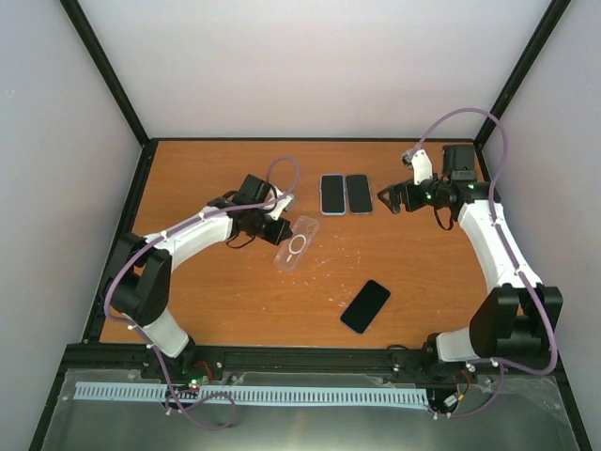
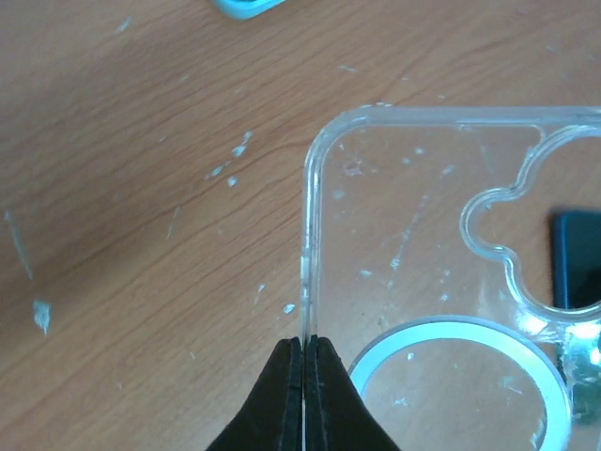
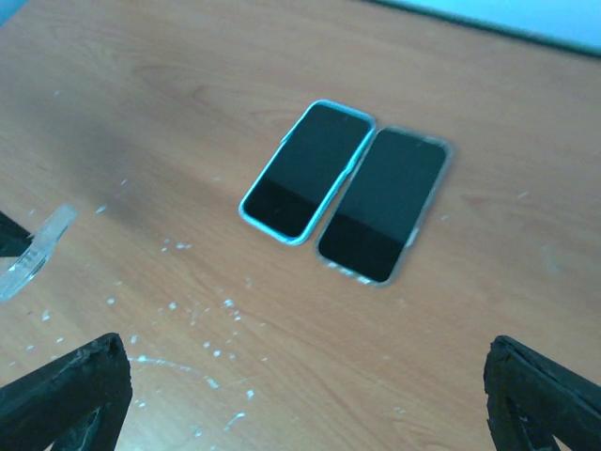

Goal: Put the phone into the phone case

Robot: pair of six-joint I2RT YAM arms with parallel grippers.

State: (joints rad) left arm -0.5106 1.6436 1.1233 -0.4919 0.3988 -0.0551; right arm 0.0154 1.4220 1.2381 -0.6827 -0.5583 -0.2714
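The table (image 1: 216, 301) was orange-brown wood grain, boxed in by pale walls (image 1: 319, 66) with black struts (image 1: 103, 70) running up the back corners. Its surface was scuffed. White flecks (image 1: 331, 266) and fine scratches were scattered across the middle, and the left wrist view showed more of them close up. A white slotted cable duct (image 1: 249, 395) ran along the near edge, past the arm bases.

The clear case (image 1: 295, 244) was left of centre, set diagonally, with its white ring and camera cut-out showing. The left gripper (image 1: 280, 229) was pinched tight on the thin side wall of the case, its fingers (image 2: 324, 395) pressed together with only the rim between them. The gripped end of the case was lifted off the table.

The bare black phone (image 1: 365, 306) lay face up on the table, nearer the bases and to the right of the case, well apart from it and from both grippers.

At the back of the table two more phones lay side by side, touching or nearly so. One was blue-cased (image 1: 332, 194) and the other grey-cased (image 1: 358, 194). The right gripper (image 1: 385, 200) hung just right of them, spread wide and holding nothing. In the wrist view its fingers sat at the two lower corners, with bare wood between them.
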